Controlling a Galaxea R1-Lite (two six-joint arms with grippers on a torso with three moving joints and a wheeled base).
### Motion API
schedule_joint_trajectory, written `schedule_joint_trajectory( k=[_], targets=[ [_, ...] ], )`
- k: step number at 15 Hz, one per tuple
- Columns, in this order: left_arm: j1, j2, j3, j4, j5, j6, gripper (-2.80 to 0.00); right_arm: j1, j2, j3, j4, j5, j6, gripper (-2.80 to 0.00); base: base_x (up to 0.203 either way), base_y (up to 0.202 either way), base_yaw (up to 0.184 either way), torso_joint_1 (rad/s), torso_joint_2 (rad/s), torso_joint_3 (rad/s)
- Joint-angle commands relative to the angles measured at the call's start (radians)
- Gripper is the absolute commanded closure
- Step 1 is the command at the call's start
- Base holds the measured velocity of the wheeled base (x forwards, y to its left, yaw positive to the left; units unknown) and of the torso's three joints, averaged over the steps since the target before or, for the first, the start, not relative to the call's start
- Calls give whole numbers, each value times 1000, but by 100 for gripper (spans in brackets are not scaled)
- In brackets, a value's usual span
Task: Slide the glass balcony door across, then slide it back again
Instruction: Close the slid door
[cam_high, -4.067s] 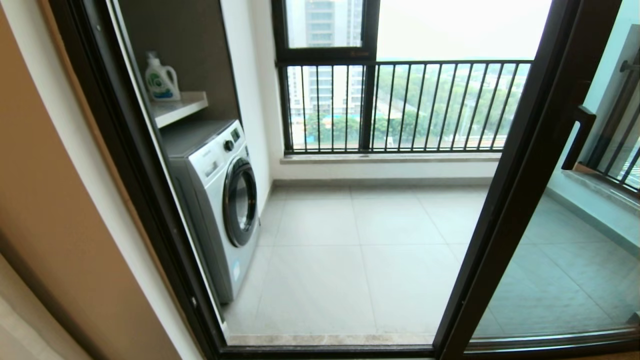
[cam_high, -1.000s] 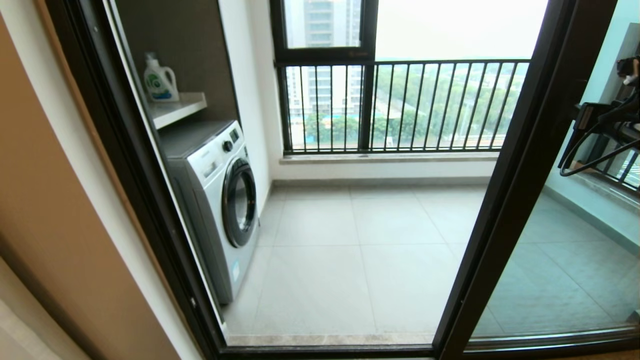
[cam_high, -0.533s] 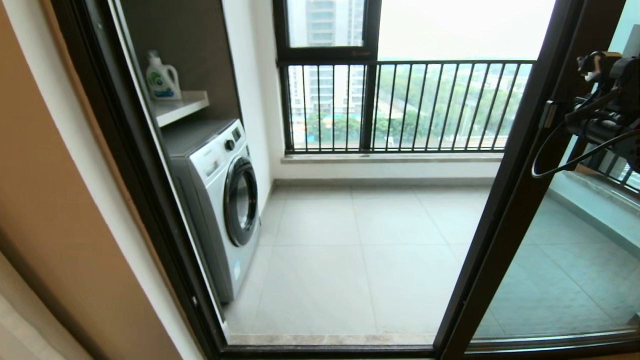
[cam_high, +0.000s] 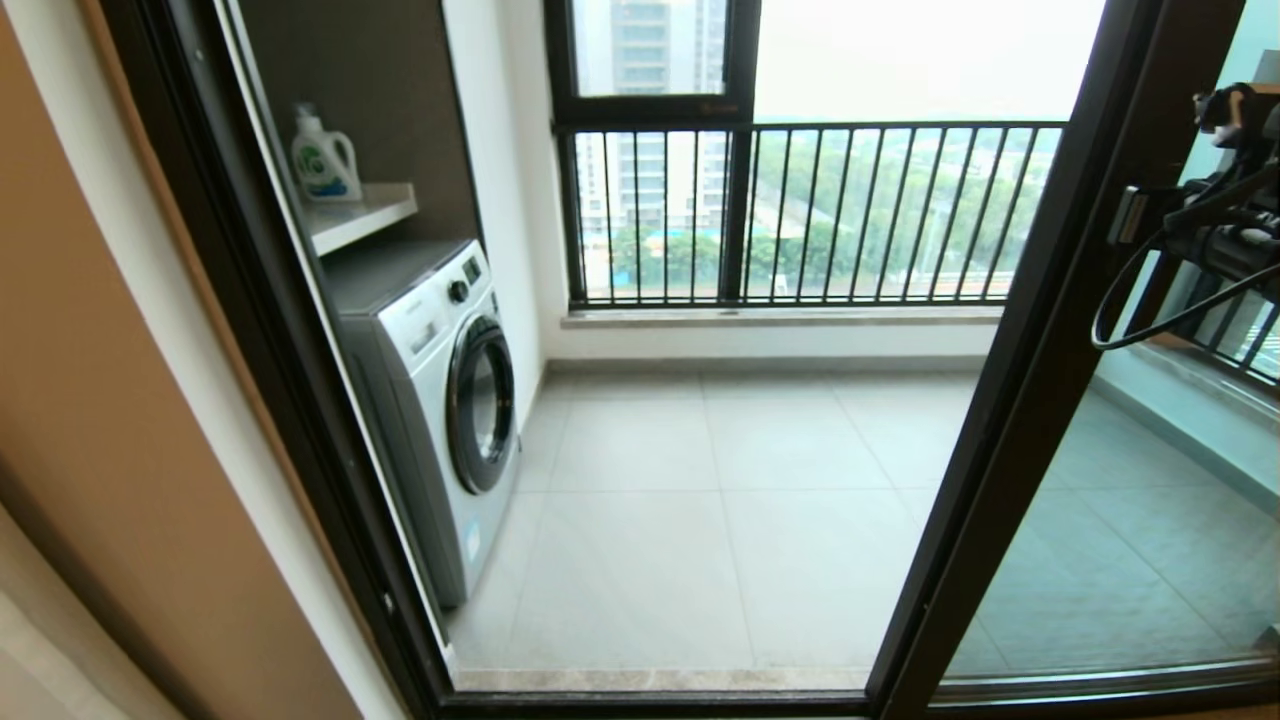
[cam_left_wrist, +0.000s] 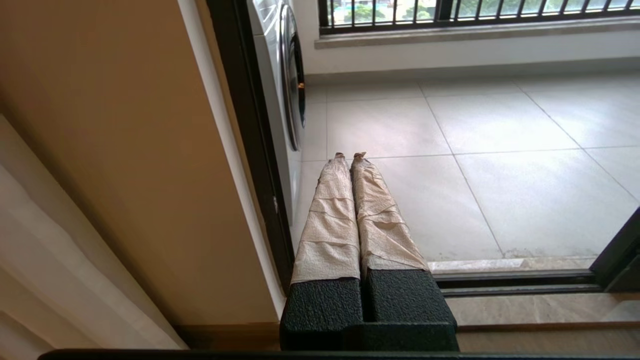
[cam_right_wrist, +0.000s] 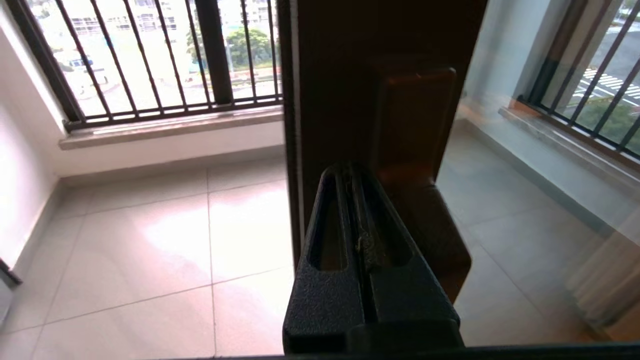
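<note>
The glass balcony door (cam_high: 1100, 520) stands at the right of the head view, with its dark brown upright (cam_high: 1010, 420) slanting up from the floor track. In the right wrist view the short bar handle (cam_right_wrist: 420, 125) sits on that upright (cam_right_wrist: 330, 90). My right gripper (cam_high: 1128, 215) is raised at handle height and hides the handle in the head view. It (cam_right_wrist: 350, 170) is shut and empty, its tips against the upright just beside the handle; contact cannot be made out. My left gripper (cam_left_wrist: 350, 156) hangs low by the left door jamb, shut, its fingers wrapped in tan tape.
A white washing machine (cam_high: 450, 400) stands inside the balcony at the left, under a shelf with a detergent bottle (cam_high: 322, 155). The railed window (cam_high: 800, 210) closes the far side. The fixed dark frame (cam_high: 290, 380) and tan wall (cam_high: 100, 400) bound the opening's left.
My right arm has come into view and risen to the handle. In the last half second it drew back slightly to the right. The door's upright stands where it did.
</note>
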Motion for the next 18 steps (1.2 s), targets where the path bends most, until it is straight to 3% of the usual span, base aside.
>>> schedule_joint_trajectory(
  k=[1,9,13,18],
  targets=[
    [0,1,0,0,-1,0,0,-5,-71,38,-3,5,0,0,0,0,0,0,0,0],
    [0,1,0,0,0,1,0,-241,-76,79,-2,135,0,0,0,0,0,0,0,0],
    [0,1,0,0,0,1,0,-269,6,78,-8,140,-1,0,0,0,0,0,0,0],
    [0,1,0,0,0,0,0,-185,41,73,-10,132,-9,0,0,0,0,0,0,0]
  ],
)
